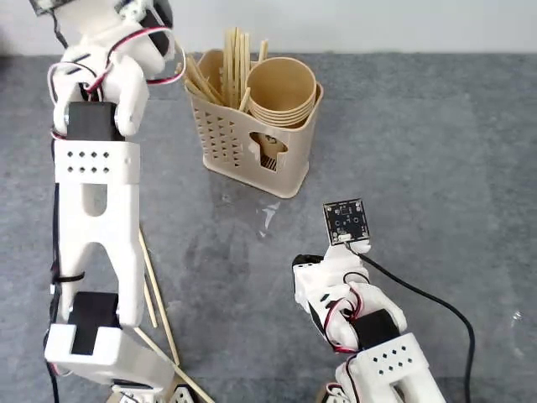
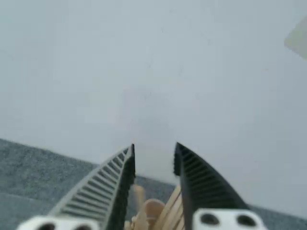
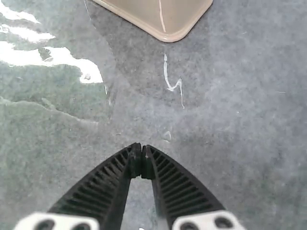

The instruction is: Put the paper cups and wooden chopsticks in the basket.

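The beige slotted basket (image 1: 252,147) stands at the back middle of the grey mat. Inside it are a stack of paper cups (image 1: 281,88) and several upright wooden chopsticks (image 1: 231,63). My left arm (image 1: 96,168) stretches up the left side, with its wrist just left of the basket. In the left wrist view my left gripper (image 2: 153,153) is open, with chopstick tips (image 2: 165,213) showing low between its fingers. My right gripper (image 3: 142,153) is shut on nothing, low over the mat, a short way in front of the basket's corner (image 3: 163,17).
Loose chopsticks (image 1: 158,290) lie on the mat beside the left arm's base, one more (image 1: 172,365) nearer the front edge. My right arm (image 1: 361,327) is folded at the front right, its cable (image 1: 436,306) trailing right. A pale wall (image 2: 153,72) rises behind the table.
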Controlling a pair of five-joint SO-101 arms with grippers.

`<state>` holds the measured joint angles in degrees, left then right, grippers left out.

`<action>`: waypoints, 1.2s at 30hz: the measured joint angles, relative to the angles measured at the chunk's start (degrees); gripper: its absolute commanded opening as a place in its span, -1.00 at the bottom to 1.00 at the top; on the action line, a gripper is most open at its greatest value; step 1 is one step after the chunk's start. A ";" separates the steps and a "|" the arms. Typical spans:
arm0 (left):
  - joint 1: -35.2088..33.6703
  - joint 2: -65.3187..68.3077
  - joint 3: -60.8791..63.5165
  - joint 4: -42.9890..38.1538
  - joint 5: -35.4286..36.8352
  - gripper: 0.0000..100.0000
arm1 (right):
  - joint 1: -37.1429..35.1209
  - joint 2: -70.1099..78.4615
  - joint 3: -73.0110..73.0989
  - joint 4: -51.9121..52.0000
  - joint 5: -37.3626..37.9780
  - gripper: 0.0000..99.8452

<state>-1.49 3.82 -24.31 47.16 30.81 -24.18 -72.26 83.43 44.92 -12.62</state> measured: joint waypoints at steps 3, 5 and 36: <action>0.09 -2.46 0.00 4.31 -0.09 -0.66 | 0.00 0.00 0.00 0.00 0.00 -0.98; -0.62 -4.04 0.00 7.30 -0.35 -0.66 | 0.00 0.00 0.00 0.00 0.00 -0.98; -22.59 19.96 17.76 32.62 -21.19 -0.94 | 0.00 0.00 0.00 0.00 0.00 -0.98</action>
<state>-24.09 23.78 -6.55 79.78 9.63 -24.18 -72.26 83.43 44.92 -12.62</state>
